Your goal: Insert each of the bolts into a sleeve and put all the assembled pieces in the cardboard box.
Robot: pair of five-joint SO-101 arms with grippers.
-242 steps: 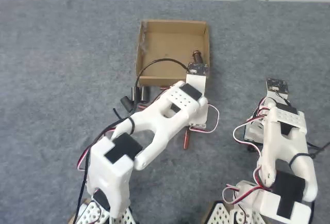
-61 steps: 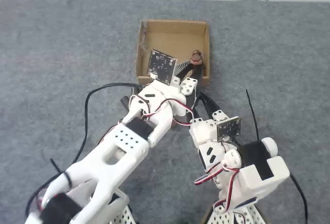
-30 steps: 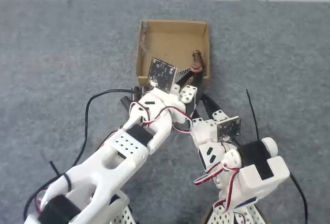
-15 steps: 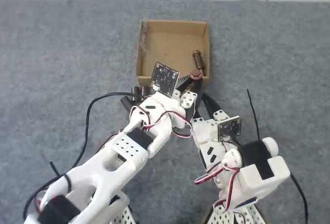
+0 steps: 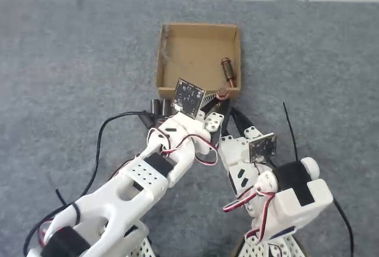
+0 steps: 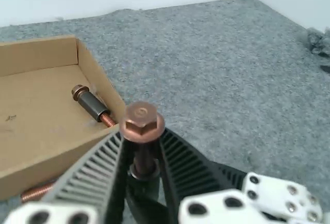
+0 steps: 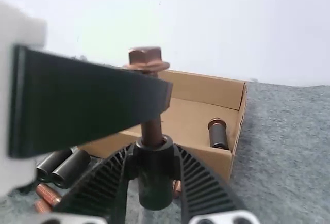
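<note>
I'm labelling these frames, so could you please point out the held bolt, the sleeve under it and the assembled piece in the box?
held bolt point(image 6: 140, 122), left wrist view, on its hexagonal head.
sleeve point(image 7: 154, 176), right wrist view, on its dark side wall.
assembled piece point(image 5: 228, 68), high view, on its middle.
</note>
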